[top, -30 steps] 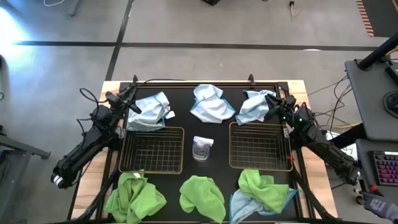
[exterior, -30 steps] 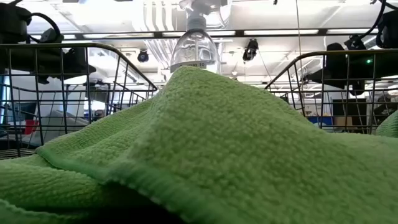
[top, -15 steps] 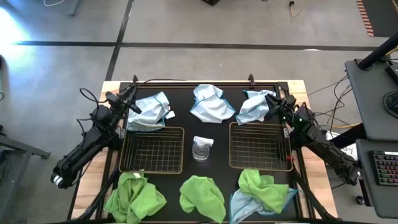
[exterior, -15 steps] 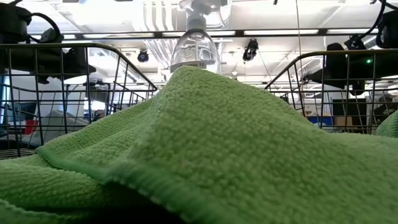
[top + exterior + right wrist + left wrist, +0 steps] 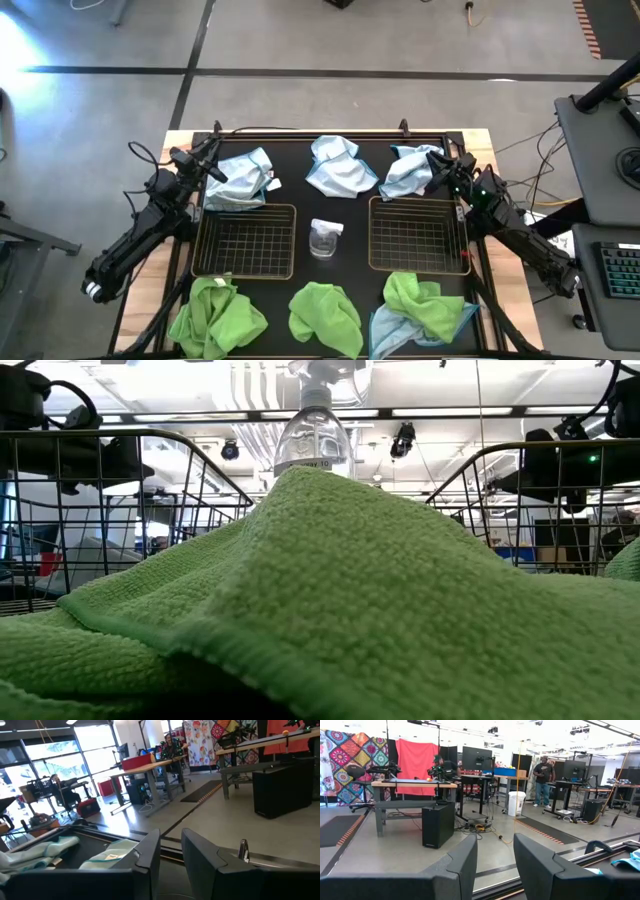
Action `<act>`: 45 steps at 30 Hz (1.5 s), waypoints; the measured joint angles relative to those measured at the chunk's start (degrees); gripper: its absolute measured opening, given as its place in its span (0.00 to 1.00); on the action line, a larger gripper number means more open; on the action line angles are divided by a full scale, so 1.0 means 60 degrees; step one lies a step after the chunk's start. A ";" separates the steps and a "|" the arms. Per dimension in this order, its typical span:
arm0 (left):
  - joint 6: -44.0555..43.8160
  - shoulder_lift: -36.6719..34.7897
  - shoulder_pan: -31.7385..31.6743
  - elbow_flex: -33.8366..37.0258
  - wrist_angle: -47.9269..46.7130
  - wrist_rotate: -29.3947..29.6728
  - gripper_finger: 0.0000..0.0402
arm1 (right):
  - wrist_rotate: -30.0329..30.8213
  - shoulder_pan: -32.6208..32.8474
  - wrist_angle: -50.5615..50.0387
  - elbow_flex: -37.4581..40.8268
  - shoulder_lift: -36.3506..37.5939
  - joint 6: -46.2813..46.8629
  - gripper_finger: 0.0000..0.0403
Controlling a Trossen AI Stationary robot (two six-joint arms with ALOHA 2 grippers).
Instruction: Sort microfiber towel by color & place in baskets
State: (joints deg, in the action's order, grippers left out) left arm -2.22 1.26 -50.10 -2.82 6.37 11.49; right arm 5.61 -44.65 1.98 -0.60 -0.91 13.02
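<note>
The left arm is reaching along the table's left edge toward its far corner, its gripper (image 5: 213,150) with fingers (image 5: 457,870) slightly parted, holding nothing. The right arm is mirroring it, its gripper (image 5: 440,158) narrowly parted, empty.

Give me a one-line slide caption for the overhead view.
Two empty wire baskets flank a clear container; blue towels behind, green towels in front, arms parked.

Overhead looks straight down; low view hugs a green towel (image 5: 330,610).
</note>
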 joint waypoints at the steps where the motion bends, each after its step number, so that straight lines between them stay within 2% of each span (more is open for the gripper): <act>1: 0.0000 0.0000 0.0002 -0.0001 0.0000 -0.0001 0.28 | -0.0002 -0.0001 0.0000 -0.0001 0.0001 0.0000 0.18; 32: 0.0000 0.0000 -0.0001 -0.0001 -0.0004 -0.0004 0.28 | -0.0003 -0.0003 0.0000 0.0001 0.0005 0.0000 0.18; 38: 0.0000 0.0000 -0.0001 0.0001 -0.0001 -0.0003 0.28 | 0.0290 -0.0580 0.0113 0.0003 0.0051 0.0000 0.18; 45: 0.0000 0.0000 -0.0001 -0.0001 0.0001 -0.0003 0.28 | 0.0342 -0.0611 0.0120 0.0003 -0.0051 0.0000 0.18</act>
State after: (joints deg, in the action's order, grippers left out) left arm -2.22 1.26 -50.11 -2.83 6.37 11.47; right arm 7.66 -48.31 2.70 -0.58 -1.21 13.02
